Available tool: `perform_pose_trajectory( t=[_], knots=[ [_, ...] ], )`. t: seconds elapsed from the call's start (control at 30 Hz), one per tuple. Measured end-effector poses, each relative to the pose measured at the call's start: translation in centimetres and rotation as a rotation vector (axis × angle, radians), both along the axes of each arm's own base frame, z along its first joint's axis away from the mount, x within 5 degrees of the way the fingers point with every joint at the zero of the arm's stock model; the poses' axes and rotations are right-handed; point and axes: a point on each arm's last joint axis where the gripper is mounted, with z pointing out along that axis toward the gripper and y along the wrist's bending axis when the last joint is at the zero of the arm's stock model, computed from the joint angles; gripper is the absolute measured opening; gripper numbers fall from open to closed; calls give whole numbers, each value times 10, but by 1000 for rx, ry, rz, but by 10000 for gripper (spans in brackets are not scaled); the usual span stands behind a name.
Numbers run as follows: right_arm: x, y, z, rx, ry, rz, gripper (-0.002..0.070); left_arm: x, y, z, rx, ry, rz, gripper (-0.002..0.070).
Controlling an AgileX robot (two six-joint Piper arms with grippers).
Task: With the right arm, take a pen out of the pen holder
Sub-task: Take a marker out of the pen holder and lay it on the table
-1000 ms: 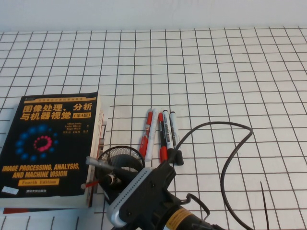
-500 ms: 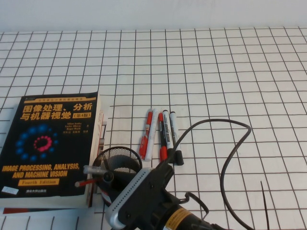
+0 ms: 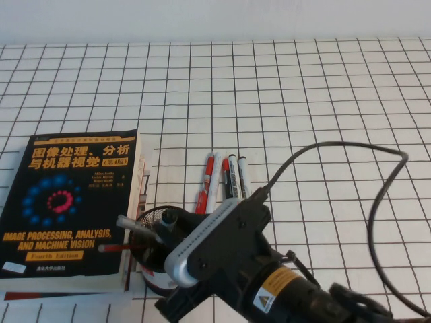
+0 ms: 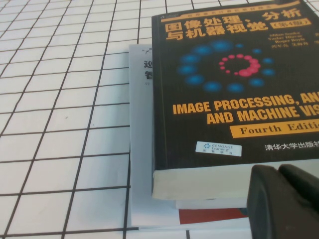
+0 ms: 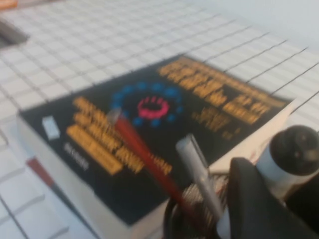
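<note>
Clamping black-capped white pen [image 5: 286, 155]: right gripper [image 3: 174, 229]; left gripper [image 4: 281, 199] by book [image 4: 224, 74].

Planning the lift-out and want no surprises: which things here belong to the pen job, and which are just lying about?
Job: right end effector, shut on the black-capped marker, over the pen holder; grey pen and red pen also in it.
Lying about: five markers on the table; book beside the holder; left end effector, shut, parked over the book's corner.
</note>
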Motion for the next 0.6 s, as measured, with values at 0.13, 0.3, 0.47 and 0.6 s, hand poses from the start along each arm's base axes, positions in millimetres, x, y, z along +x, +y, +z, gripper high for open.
perform_pose_trajectory(
  t=[0.13,0.3,0.47,0.6],
  knots=[
    [-4,-12,28,44,-25,-3,139,0,0,0,0,0,0,-4],
    [-11,-31,63,100,-73,-5,139,0,0,0,0,0,0,-4],
    [-4,-51,84,95,-29,-23,139,0,0,0,0,0,0,-4],
    [10,-62,100,71,64,8,139,0,0,0,0,0,0,-4]
  ],
)
